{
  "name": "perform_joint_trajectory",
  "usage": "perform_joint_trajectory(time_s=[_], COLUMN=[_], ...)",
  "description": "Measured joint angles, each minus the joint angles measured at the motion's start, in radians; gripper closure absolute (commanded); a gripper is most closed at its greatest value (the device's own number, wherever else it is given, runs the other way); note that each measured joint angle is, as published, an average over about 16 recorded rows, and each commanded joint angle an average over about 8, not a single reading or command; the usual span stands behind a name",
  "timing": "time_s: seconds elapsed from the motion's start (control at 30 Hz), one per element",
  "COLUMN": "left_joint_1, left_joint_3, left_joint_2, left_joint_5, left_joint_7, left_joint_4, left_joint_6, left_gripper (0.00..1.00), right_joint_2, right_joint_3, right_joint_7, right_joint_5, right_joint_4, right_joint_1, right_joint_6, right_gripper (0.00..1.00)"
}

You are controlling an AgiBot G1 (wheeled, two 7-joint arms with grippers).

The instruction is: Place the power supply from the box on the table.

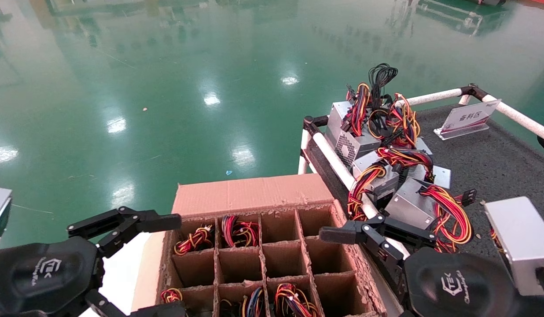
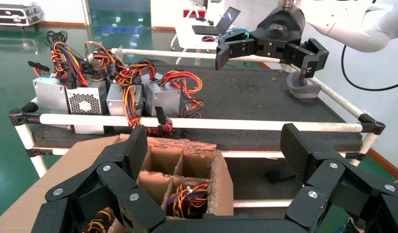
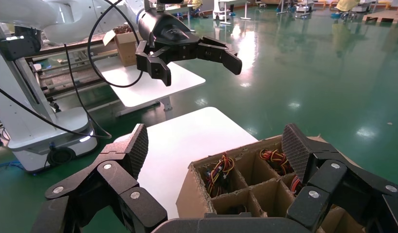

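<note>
Cardboard box (image 1: 254, 193) sits on the floor side of the table (image 1: 496, 163), its grid of cells open at the top, and both arms hang over it with nothing in their grasp. Left gripper (image 1: 135, 264) hovers at the box's outer edge, away from the table, fingers spread wide apart. Right gripper (image 1: 342, 264) hovers over the box's table-side edge, also spread wide, one fingertip above the last column of cells.

Several cells hold coils of red, yellow and black wire (image 1: 237, 231) (the units under them are too deep to make out); others look bare. The cell nearest the right gripper shows only cardboard.

On the table, close to the rail (image 1: 338, 165) that borders the box, lies a heap of silver power supplies (image 1: 408, 204) tangled in their own wire bundles, one with a perforated side (image 1: 347, 149) turned toward the box. One more silver unit (image 1: 520, 242) lies apart from the heap, beside the right gripper. A small sign stand (image 1: 468, 118) is on the table beyond the heap, well away from the box
</note>
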Motion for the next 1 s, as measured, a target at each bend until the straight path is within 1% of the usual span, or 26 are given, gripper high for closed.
perform_joint_trajectory(time_s=[1.0], left_joint_1=[0.0], left_joint_3=[0.0], left_joint_2=[0.0], left_joint_5=[0.0], left_joint_7=[0.0], left_joint_4=[0.0], left_joint_6=[0.0], left_gripper=[1.0], right_joint_2=[0.0], right_joint_3=[0.0], right_joint_7=[0.0], right_joint_5=[0.0], right_joint_4=[0.0], right_joint_1=[0.0], right_joint_6=[0.0], right_gripper=[0.0])
